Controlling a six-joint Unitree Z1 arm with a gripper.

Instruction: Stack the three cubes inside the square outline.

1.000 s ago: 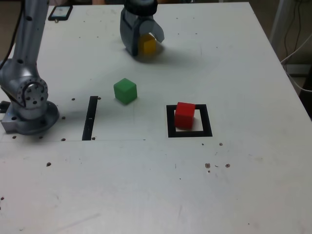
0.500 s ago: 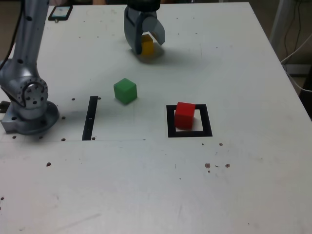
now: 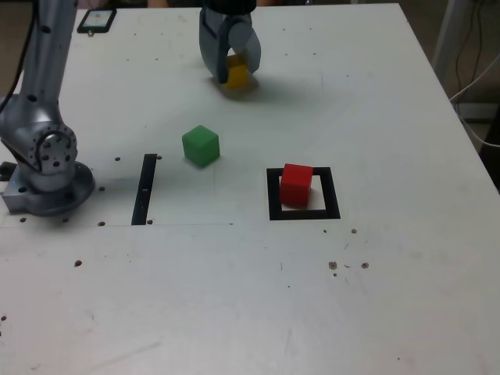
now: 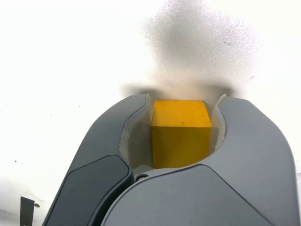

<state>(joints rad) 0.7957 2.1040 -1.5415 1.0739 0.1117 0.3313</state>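
Claw [image 3: 232, 69] clamped on yellow cube [image 4: 181, 132], jaws pressed to both its sides, low over counter [image 3: 391, 117] far behind square outline [image 3: 304, 211]. Red cube [image 3: 296, 184] inside outline, toward its front left corner in exterior view. Green cube [image 3: 201, 146] left of outline, just behind it

yellow cube [image 4: 180, 133], green cube [image 3: 201, 146], red cube [image 3: 296, 184], black-bordered square outline [image 3: 331, 195]
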